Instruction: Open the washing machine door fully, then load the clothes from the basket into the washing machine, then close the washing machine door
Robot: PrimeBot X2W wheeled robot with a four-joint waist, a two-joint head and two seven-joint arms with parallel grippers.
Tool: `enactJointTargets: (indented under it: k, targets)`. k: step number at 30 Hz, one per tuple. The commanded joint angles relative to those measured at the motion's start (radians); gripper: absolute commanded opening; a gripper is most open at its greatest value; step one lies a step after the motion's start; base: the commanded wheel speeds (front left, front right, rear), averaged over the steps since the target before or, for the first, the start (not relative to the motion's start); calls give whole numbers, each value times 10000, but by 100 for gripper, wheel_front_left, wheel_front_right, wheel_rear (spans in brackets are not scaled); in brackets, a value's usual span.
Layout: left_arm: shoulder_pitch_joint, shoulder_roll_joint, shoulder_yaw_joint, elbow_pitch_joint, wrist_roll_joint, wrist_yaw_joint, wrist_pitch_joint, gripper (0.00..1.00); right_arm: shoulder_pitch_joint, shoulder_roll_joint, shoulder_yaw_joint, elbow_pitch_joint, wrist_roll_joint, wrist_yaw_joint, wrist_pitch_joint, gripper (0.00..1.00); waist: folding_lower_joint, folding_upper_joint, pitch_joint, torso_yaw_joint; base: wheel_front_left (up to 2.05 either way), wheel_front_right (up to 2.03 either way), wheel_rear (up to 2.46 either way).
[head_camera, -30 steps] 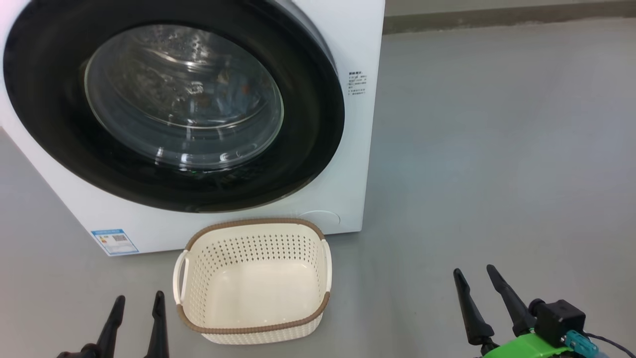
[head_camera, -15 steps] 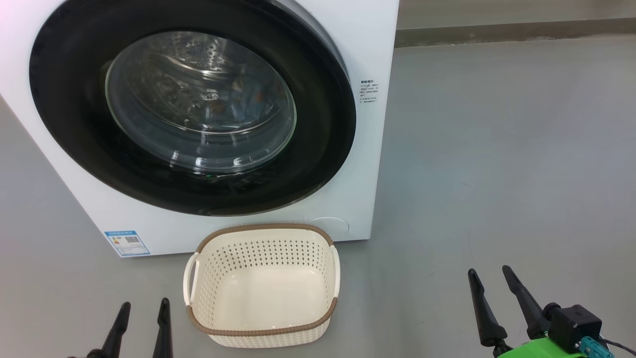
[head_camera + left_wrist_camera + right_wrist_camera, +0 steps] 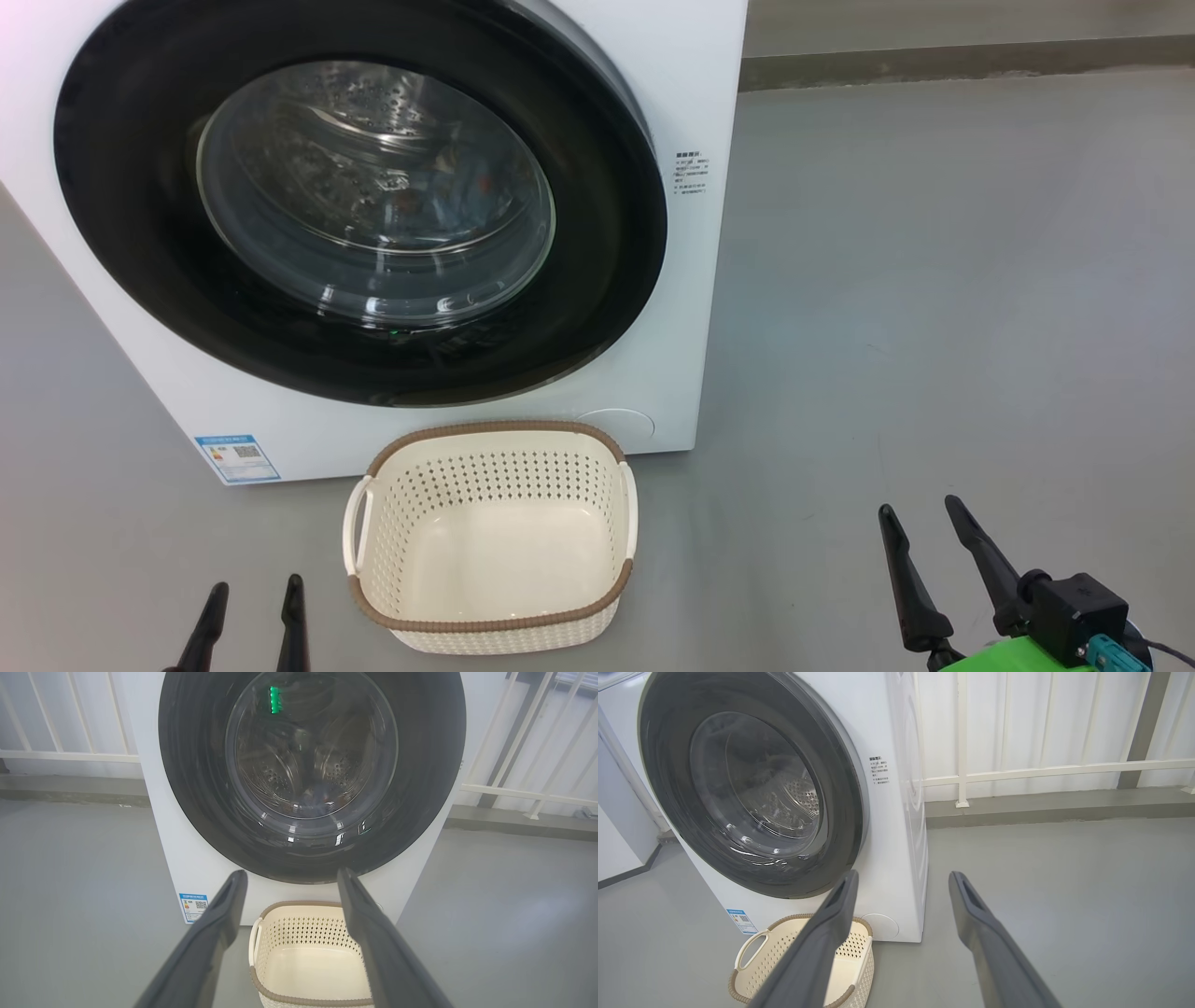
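The white washing machine (image 3: 686, 75) stands ahead with its black-rimmed glass door (image 3: 597, 233) shut. Through the glass, bits of blue and orange-brown clothes (image 3: 403, 200) show low in the steel drum, dark blue clothes (image 3: 318, 801) in the left wrist view. The cream basket (image 3: 488, 623) sits on the floor just below the door, and nothing lies in it. My left gripper (image 3: 257, 586) is open and empty, to the left of the basket. My right gripper (image 3: 919, 506) is open and empty, well to its right. Both point towards the machine (image 3: 292, 872) (image 3: 904, 873).
Grey floor (image 3: 934, 280) spreads to the right of the machine. A white railing (image 3: 1017, 771) on a low kerb runs behind it. A blue label sticker (image 3: 237, 456) marks the machine's lower left corner. Another white cabinet (image 3: 616, 826) stands at its far side.
The whole head picture has shifted, so the camera moved. My left gripper's fingers show a little lower in that view. Door, basket and right gripper keep their places.
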Motion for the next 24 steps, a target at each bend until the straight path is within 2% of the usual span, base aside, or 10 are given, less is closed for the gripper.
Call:
enactJointTargets:
  k: [1, 20, 21, 24]
  targets:
    - [-277, 40, 371, -160, 111, -15, -63, 100, -175, -37, 259, -295, -98, -57, -46, 100, 0, 0, 2, -3, 0, 0, 0]
    - [-325, 18, 336, -149, 100, -15, -63, 100, -204, -37, 155, -304, -347, -57, -46, 100, 0, 0, 25, 24, 0, 0, 0]
    - [-2, -56, 6, 71, 60, 0, 0, 0, -1, 2, -49, -68, -295, 0, 0, 0, 0, 0, 25, 27, 0, 0, 0]
    - [20, -113, -38, 242, 45, 2, 10, 0, 16, 8, -26, 127, -277, 2, 2, 0, 0, 0, 26, 27, 0, 0, 0]
